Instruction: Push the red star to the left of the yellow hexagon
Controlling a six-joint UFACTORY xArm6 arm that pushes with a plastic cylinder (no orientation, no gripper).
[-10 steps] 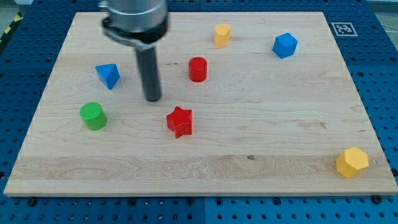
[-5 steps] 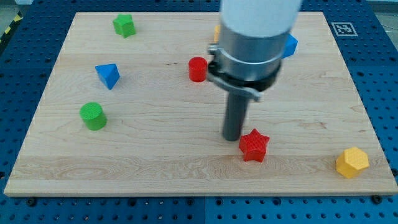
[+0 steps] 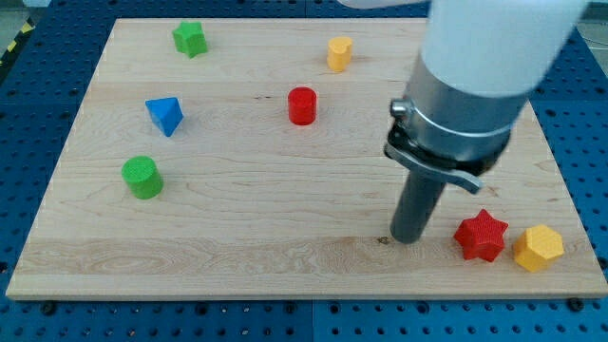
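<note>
Woodgrain board [image 3: 237, 237]: ribbed red star [image 3: 480, 236] beside yellow hexagon [image 3: 538, 248].

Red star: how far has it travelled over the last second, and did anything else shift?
The red star slid from the board's middle toward the view's right and now sits just left of the yellow hexagon. My tip followed and stands left of the star. The red cylinder, green cylinder and blue block stayed put.

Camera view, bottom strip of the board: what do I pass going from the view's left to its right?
Green cylinder → my tip → red star → yellow hexagon.
</note>
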